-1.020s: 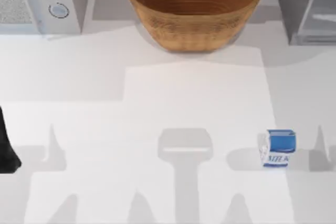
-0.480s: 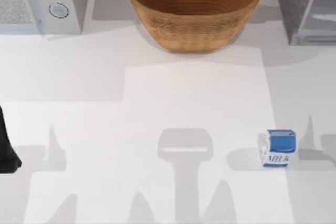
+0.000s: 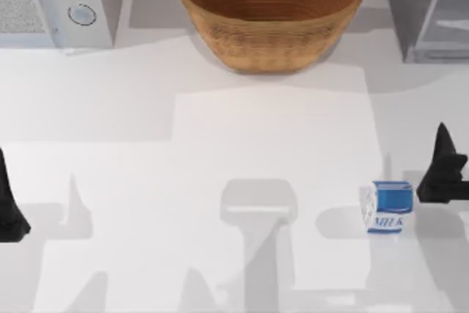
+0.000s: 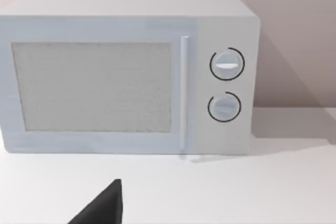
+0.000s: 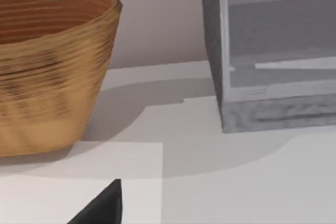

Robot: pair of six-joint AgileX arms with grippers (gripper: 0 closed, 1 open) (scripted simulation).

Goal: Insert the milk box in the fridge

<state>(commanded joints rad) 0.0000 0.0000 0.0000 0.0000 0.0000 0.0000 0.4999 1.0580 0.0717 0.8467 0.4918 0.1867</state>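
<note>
milk box (image 3: 388,207) upright on table (image 3: 220,152), right gripper (image 3: 442,174) just right of it, grip state unreadable, left gripper (image 3: 9,207) parked far left of it, fridge (image 3: 429,9) well behind it

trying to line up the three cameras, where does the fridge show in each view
Top view: the fridge stands in the far right corner of the table, right of the wicker basket.
Left wrist view: not in it; it faces the microwave.
Right wrist view: the fridge stands beside the basket, its glassy door facing the camera.
Shared landmark: the basket, in the top and right wrist views.
</note>
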